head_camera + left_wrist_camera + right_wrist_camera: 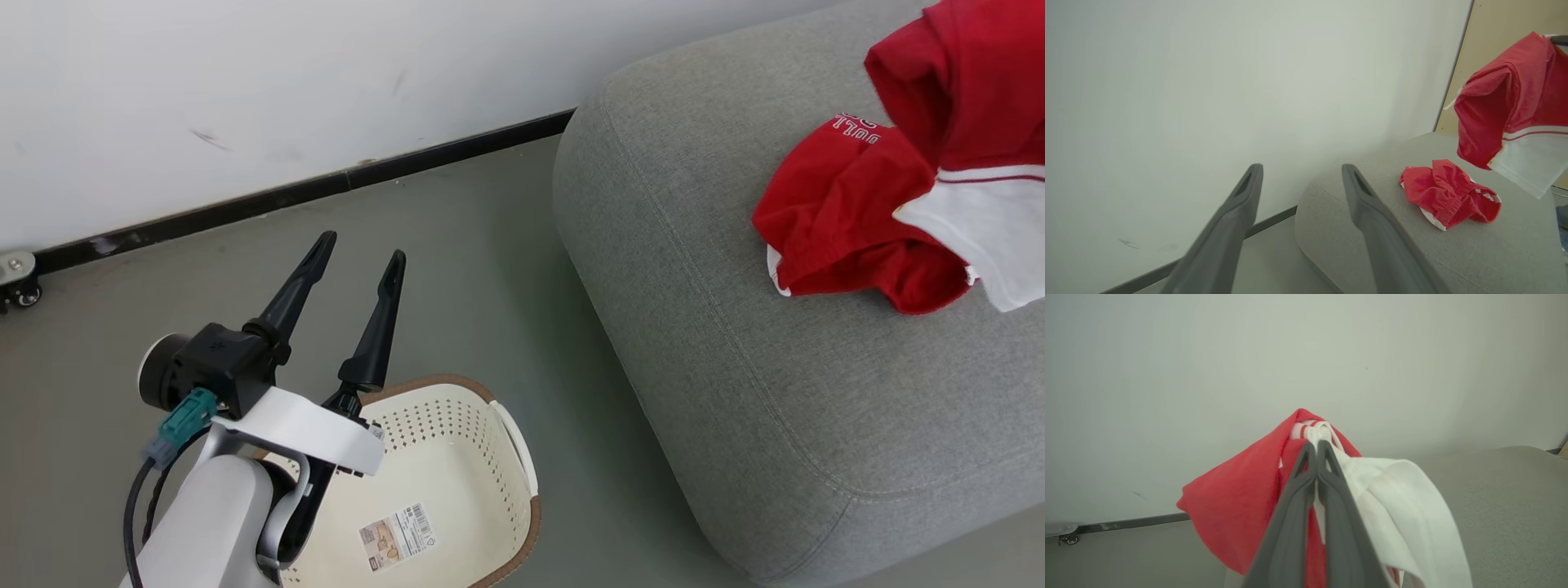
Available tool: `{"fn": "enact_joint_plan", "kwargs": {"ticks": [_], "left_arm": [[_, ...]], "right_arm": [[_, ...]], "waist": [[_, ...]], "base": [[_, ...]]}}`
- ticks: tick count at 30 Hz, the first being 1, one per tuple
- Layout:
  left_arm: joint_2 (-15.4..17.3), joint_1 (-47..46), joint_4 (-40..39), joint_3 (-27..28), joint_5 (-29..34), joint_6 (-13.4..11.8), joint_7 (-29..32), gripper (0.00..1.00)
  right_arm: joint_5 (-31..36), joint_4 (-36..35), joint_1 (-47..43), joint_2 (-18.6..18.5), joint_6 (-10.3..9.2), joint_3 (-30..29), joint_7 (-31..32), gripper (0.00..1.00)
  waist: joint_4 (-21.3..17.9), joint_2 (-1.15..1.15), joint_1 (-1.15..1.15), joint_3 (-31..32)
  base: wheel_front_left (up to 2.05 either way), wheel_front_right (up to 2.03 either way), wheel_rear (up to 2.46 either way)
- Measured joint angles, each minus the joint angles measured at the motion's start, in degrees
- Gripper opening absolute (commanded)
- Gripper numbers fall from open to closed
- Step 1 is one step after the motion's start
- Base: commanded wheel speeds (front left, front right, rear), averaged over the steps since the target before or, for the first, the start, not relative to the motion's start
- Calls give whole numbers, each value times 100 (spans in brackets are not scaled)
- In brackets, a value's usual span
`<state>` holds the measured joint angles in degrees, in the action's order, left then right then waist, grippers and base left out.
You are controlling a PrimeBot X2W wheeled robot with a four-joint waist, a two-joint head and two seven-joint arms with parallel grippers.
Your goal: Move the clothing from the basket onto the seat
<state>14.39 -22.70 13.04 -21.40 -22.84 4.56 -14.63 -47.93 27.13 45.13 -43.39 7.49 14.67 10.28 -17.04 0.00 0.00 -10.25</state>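
Note:
One red garment lies crumpled on the grey seat, seen too as a red heap in the left wrist view. A second red and white garment hangs above the seat at the upper right, and my right gripper is shut on its collar. That hanging garment dangles over the seat. My left gripper stands open above the floor, just beyond the cream basket, with nothing between its fingers. The basket's inside shows only a barcode sticker.
A white wall with a dark baseboard runs behind the grey floor. A small caster wheel sits at the far left by the wall. A tan panel stands behind the seat.

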Motion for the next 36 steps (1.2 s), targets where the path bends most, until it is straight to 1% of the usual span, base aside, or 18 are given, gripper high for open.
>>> {"fn": "enact_joint_plan", "kwargs": {"ticks": [6,11,14,19,24,30,36], "left_arm": [[35,-5,-105,25,37,-53,9,100],[157,-21,-249,66,48,-89,77,100],[165,-49,-307,76,118,-110,111,100],[183,-131,-463,93,142,-157,156,100],[198,-149,-584,94,186,-163,201,100],[214,-313,-757,87,226,-204,260,100],[214,-373,-840,32,294,-209,379,100]], "right_arm": [[15,378,350,-183,0,-211,132,0],[66,670,576,-214,-1,-350,134,0],[65,838,690,-225,-1,-390,133,0],[114,1005,839,-316,0,-438,102,0],[155,1044,904,-320,-1,-419,13,0],[186,1266,901,-243,-1,-292,-104,0],[149,1602,838,55,0,-169,-232,0]], "waist": [[100,0,0,-172],[194,0,0,-329],[253,0,0,-429],[353,0,0,-606],[427,0,0,-753],[523,0,0,-980],[592,0,0,-1211]], "base": [[0,0,0],[0,0,0],[0,0,0],[0,0,0],[0,0,0],[0,0,0],[0,0,0]]}}
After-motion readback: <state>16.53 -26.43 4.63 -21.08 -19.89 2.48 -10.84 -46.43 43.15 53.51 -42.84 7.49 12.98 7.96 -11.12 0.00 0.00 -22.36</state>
